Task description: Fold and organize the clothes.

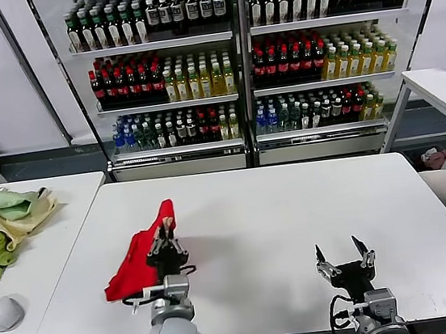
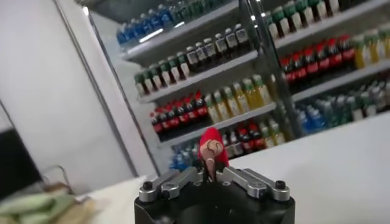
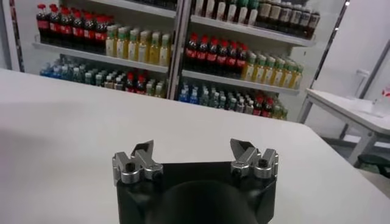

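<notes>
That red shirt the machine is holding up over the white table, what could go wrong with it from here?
1. The left pincer pinches only a small bunch of the red shirt, and most of it hangs free, so it may slip out.
2. The shirt hangs crumpled, so it could land bunched on the white table instead of flat for folding.
3. The right pincer waits open, well apart from the cloth, so nothing steadies the dangling side.

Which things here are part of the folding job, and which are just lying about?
Job in hand:
- bright red soft fabric T-shirt, pinched by the left gripper
- right gripper, open, empty

Lying about:
- pale green and yellow cloths on the side table
- bottle shelves
</notes>
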